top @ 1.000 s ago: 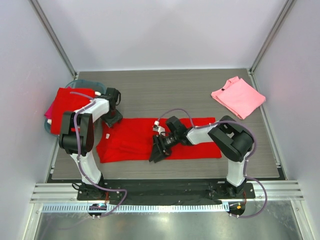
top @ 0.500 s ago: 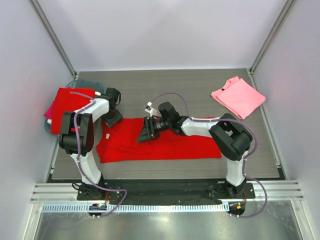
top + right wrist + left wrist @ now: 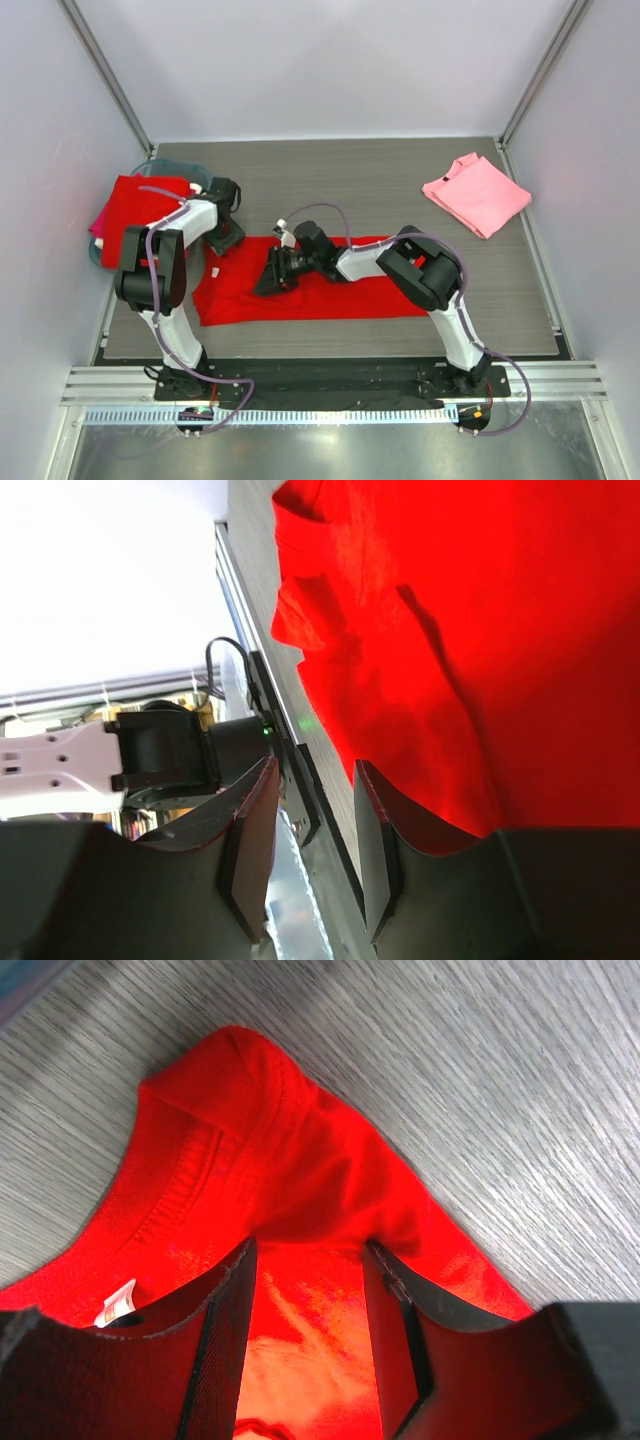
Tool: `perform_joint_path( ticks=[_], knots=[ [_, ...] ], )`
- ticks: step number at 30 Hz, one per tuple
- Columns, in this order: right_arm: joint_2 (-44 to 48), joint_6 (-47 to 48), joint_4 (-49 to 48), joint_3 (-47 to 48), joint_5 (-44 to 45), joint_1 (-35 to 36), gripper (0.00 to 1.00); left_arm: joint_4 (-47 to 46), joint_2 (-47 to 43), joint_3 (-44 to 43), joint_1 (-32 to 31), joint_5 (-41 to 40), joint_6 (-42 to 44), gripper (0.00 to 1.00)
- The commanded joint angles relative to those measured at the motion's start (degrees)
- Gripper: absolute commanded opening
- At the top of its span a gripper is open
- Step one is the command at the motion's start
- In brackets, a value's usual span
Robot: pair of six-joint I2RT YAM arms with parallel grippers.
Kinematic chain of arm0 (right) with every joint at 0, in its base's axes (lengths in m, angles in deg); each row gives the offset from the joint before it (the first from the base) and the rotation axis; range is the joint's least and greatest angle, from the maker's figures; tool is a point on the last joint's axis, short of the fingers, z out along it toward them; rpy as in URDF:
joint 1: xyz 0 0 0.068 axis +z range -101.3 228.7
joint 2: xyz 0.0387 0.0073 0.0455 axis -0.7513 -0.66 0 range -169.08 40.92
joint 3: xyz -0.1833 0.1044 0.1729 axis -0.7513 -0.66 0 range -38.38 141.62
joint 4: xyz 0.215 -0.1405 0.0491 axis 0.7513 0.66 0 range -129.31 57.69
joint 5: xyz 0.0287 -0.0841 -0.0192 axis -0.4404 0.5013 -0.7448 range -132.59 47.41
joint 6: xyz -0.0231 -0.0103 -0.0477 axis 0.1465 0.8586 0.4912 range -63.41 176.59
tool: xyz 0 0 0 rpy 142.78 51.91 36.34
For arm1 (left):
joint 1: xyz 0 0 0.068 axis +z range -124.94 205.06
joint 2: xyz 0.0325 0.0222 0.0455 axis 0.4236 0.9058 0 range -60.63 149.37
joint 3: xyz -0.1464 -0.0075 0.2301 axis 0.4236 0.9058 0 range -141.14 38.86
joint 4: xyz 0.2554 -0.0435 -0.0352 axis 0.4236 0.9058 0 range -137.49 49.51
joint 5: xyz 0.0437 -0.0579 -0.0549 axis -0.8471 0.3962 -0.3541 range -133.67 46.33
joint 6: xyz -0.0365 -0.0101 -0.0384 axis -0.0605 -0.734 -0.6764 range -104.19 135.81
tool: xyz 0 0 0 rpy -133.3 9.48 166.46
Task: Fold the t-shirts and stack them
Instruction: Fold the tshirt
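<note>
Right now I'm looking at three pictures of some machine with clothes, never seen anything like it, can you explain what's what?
These are two robot arms bolted to a table, each ending in a two-finger gripper. The wide picture looks down from above. The two close-ups come from cameras on the wrists, so the dark prongs are each arm's own fingers. A red t-shirt lies spread across the middle. The left gripper sits at its collar with cloth between its fingers; whether it pinches is unclear. The right gripper reaches over the shirt, open, holding nothing. A folded pink t-shirt lies at the far right. More red clothes drape a teal basin on the left.
</note>
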Motion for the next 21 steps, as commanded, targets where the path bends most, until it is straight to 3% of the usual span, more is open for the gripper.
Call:
perform_joint_path(
  ticks=[1,7,14,21],
  knots=[
    [-0.5,0.4,-2.3,2.8,1.5,2.8,0.41,0.2,-1.4,1.3,0.4,0.3,0.4,0.48],
    [-1.4,4.8,5.8,5.1,7.3,5.8,0.41,-0.6,-1.6,1.9,0.6,0.8,0.6,0.48],
    [3.7,5.1,2.9,-1.1,8.9,7.7,0.42,-0.6,-1.6,1.8,0.6,0.9,0.7,0.48],
    [7.4,7.3,7.8,2.5,14.2,7.5,0.42,-0.8,-1.7,2.0,0.6,1.1,0.7,0.48]
  ],
)
